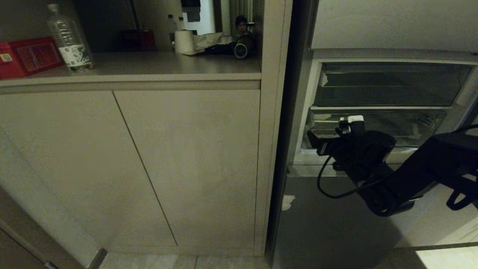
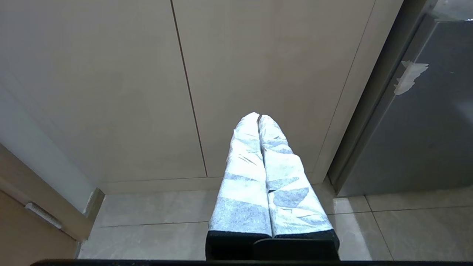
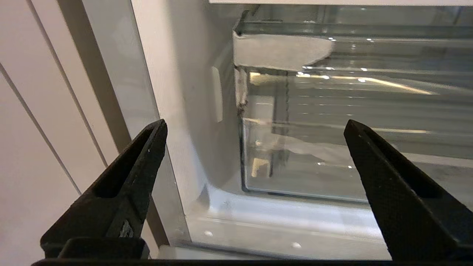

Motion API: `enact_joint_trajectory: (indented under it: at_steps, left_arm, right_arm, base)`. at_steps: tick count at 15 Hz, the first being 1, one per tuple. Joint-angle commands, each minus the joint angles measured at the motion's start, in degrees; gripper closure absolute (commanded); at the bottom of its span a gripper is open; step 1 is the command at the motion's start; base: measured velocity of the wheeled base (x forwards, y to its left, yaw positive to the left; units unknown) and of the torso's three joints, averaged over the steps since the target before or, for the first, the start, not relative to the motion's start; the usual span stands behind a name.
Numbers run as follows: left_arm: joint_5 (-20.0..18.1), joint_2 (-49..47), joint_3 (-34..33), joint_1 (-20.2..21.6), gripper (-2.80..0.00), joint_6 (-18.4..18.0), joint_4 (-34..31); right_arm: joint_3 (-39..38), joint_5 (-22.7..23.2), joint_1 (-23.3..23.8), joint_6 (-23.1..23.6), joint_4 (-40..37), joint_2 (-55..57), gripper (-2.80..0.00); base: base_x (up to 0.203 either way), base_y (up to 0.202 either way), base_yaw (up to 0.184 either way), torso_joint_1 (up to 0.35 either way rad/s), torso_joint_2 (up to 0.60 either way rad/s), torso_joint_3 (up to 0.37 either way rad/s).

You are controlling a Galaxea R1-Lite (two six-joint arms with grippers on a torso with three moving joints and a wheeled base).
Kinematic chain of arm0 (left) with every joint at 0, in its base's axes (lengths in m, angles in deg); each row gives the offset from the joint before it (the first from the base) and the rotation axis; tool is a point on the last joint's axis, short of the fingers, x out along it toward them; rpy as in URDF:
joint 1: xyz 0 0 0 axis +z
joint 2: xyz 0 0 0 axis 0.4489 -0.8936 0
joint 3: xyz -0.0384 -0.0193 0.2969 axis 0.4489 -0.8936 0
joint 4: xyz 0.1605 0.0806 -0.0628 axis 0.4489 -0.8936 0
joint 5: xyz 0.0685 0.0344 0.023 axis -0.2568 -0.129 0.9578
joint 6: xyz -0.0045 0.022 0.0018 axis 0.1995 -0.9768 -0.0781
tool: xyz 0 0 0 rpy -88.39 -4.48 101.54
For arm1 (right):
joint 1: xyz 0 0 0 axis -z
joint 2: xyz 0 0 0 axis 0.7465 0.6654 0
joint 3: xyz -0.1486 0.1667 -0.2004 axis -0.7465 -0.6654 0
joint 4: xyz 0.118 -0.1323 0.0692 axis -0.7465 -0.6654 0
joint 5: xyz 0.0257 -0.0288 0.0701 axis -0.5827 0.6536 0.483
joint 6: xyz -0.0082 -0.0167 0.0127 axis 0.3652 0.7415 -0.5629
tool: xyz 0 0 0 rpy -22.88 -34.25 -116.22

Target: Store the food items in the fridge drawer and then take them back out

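Note:
The fridge drawer point(image 3: 332, 159) is a clear plastic bin low in the open fridge, also in the head view point(image 1: 396, 125), with white tape scraps near its left front corner. My right gripper point(image 3: 255, 125) hangs just in front of that corner, open wide with nothing between its black fingers point(image 3: 144, 155). In the head view, the right gripper point(image 1: 347, 129) reaches in from the right. My left gripper point(image 2: 258, 117) is parked low, shut and empty, pointing at the cabinet base. The food items are out of view.
A second clear bin point(image 1: 388, 84) sits above the drawer. A grey fridge panel point(image 1: 336, 216) lies below the opening. Left of the fridge stands a beige cabinet point(image 1: 186, 164) with a water bottle point(image 1: 69, 39), a red box point(image 1: 28, 56) and a paper roll point(image 1: 185, 42) on its counter.

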Motion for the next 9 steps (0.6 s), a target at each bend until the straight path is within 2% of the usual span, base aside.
enact_joint_trajectory:
  at_steps: [1, 9]
  left_arm:
    - [0.0, 0.0, 0.0, 0.0, 0.0, 0.0, 0.0]
    - [0.0, 0.0, 0.0, 0.0, 0.0, 0.0, 0.0]
  right_arm:
    - [2.3, -0.1, 0.1, 0.0, -1.4, 0.8, -2.8]
    - [8.9, -0.8, 1.3, 0.0, -4.1, 3.4, -2.8]
  base:
    - [0.0, 0.0, 0.0, 0.0, 0.0, 0.0]
    - [0.0, 0.0, 0.0, 0.0, 0.0, 0.0]
